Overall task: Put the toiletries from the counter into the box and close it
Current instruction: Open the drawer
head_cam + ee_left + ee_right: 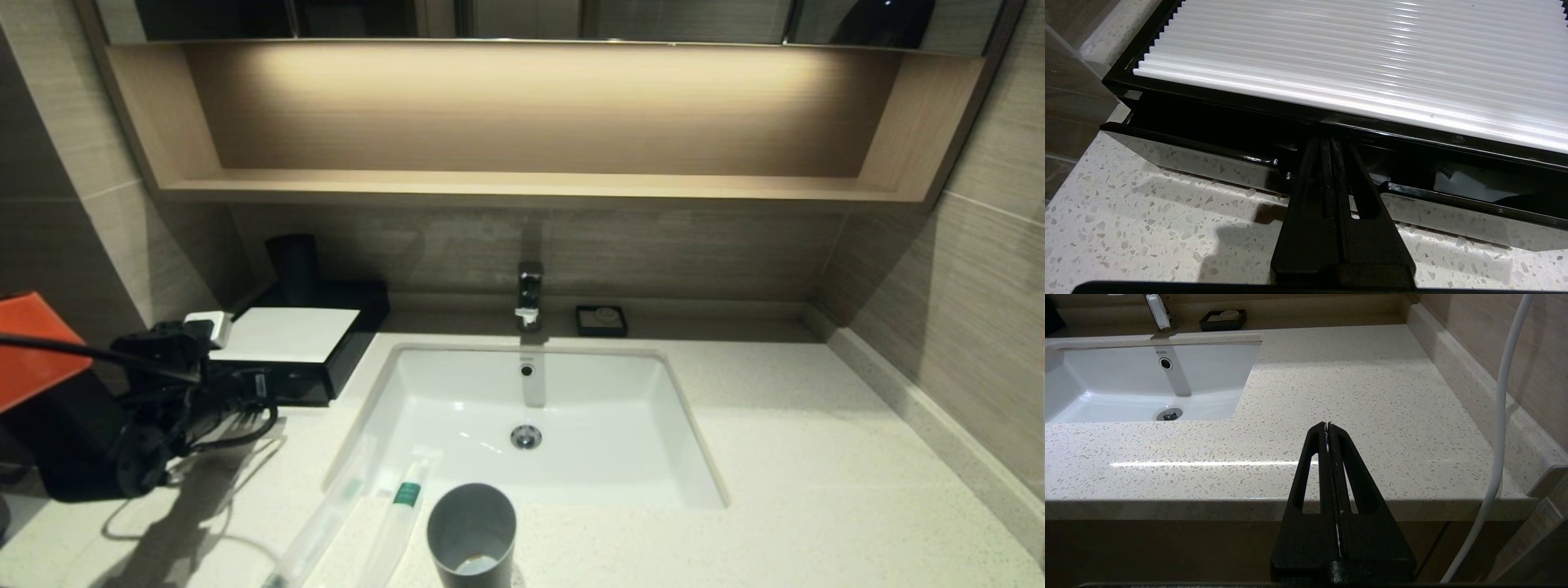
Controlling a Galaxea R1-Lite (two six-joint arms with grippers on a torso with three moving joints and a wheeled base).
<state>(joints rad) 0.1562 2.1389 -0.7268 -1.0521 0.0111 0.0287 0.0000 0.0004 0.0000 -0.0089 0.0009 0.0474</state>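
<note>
Head view cuts off the near ends of the two toiletries at its lower edge: the plain packet (320, 518) and the green-banded packet (398, 516) lie side by side on the counter (816, 490), both slanting toward the front left corner of the sink basin (604, 408). Just to their right stands a grey cup (472, 535), its base out of sight and something pale in its bottom that I cannot make out. Further left, the left gripper (1327, 151) is mostly lost in a tangle of black cable in that view; seen from its own wrist, the two fingers are pressed together with no gap, their tips reaching into a notch at the middle of the drawer front (1208, 159). The drawer is pulled out a little from the box (326, 359), and its inside is dark apart from a pale scrap toward one end. A ribbed white panel (1372, 61) covers the box top. Behind the box a dark cylinder (292, 260) stands against the wall. The right gripper (1327, 426) does not appear from the head; its wrist camera shows it hanging off the counter's front edge at the right, fingers pressed together and holding nothing, a white cable (1502, 416) beside it. Farthest back are the tap (529, 296) and a small black soap dish (601, 320)
</note>
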